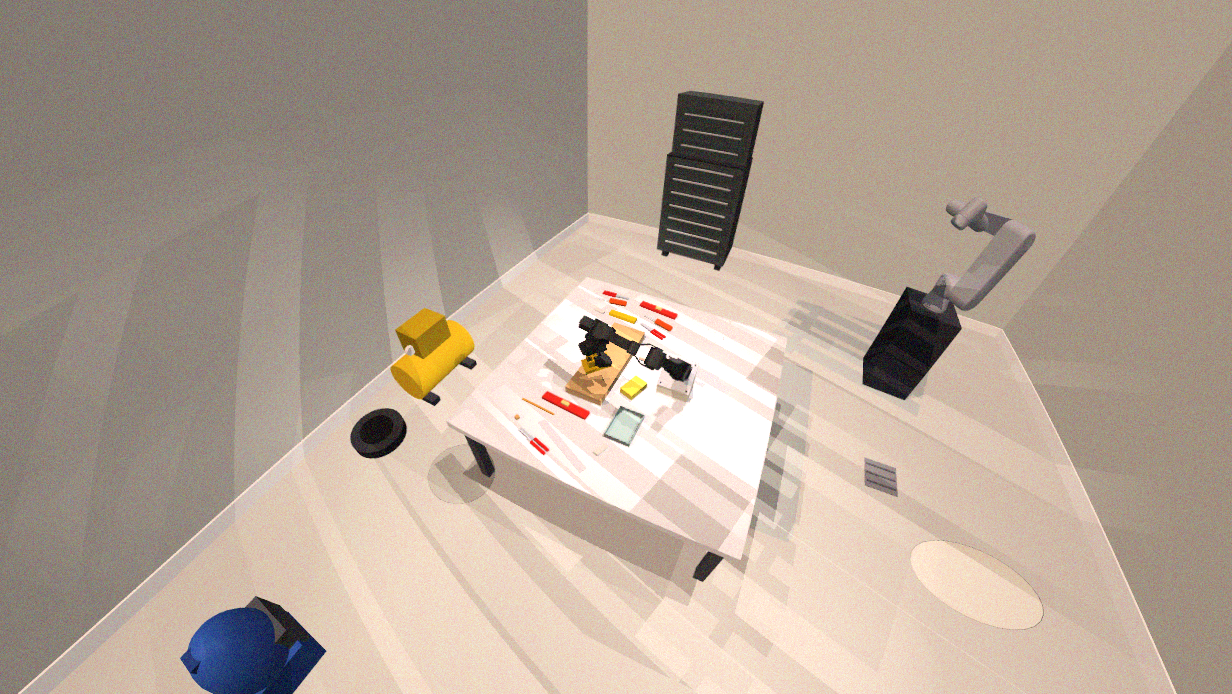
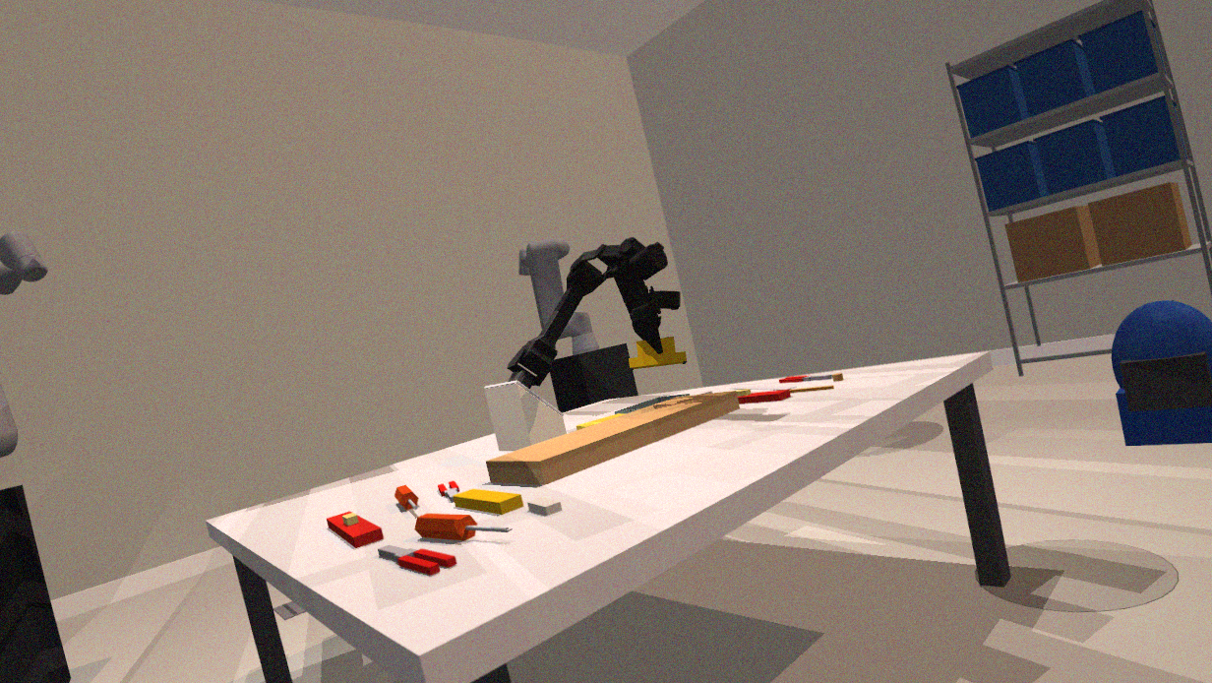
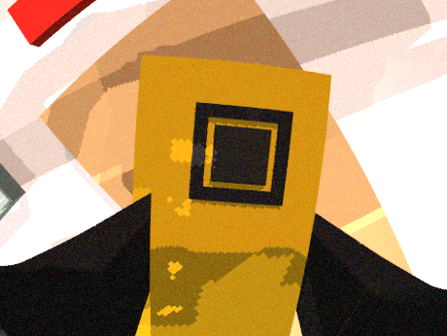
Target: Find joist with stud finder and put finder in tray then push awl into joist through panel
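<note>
My gripper (image 1: 597, 357) (image 2: 656, 345) (image 3: 225, 205) is shut on the yellow stud finder (image 1: 589, 365) (image 2: 671, 356) (image 3: 233, 83). It holds the stud finder a little above the wooden floor panel (image 1: 586, 385) (image 2: 593, 449) (image 3: 361, 194), over the half nearer the red level. The dark square display on the stud finder faces the wrist camera and shows no lit mark. The tray (image 1: 624, 425), grey-green and shallow, stands beside the panel's near end, with nothing visible in it. I cannot make out the awl for certain; the arm hides part of the table beside the panel.
A yellow block (image 1: 633, 387) lies between the panel and the arm's white base. A red level (image 1: 565, 405), a pencil (image 1: 537, 405) and red-handled pliers (image 1: 538, 445) lie past the panel's near end. Orange-handled screwdrivers (image 2: 445, 526), another yellow block (image 2: 487, 500) and more red tools lie past its far end.
</note>
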Tool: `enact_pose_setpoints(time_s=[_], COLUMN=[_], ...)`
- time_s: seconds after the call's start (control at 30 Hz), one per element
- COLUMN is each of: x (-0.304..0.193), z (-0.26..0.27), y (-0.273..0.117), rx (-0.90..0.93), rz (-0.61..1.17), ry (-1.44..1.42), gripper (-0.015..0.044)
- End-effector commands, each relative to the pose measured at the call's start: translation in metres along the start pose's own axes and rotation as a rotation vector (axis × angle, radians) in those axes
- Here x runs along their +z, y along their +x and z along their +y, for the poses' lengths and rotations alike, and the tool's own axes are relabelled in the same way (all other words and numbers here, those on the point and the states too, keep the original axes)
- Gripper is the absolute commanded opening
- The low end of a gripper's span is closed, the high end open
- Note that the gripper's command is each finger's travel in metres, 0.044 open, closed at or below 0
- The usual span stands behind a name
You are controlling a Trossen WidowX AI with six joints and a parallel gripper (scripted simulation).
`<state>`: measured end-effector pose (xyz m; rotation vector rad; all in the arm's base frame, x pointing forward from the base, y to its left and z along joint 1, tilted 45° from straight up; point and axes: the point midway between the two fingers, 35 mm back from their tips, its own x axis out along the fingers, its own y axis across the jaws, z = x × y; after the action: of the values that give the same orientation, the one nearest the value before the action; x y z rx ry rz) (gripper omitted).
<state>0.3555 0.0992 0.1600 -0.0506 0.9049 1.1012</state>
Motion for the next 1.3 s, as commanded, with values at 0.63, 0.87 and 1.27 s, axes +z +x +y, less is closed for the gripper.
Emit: enact_pose_setpoints(time_s=[0.63, 0.87, 1.27], x=[0.014, 0.006, -0.018], z=[0.147, 0.187, 0.249], y=[0.001, -0.002, -0.011], rx=[0.115, 0.159, 0.244], rz=[-0.059, -0.083, -0.132], ry=[-0.363, -0.467, -0.642], gripper=[0.0000, 0.0000, 0.0000])
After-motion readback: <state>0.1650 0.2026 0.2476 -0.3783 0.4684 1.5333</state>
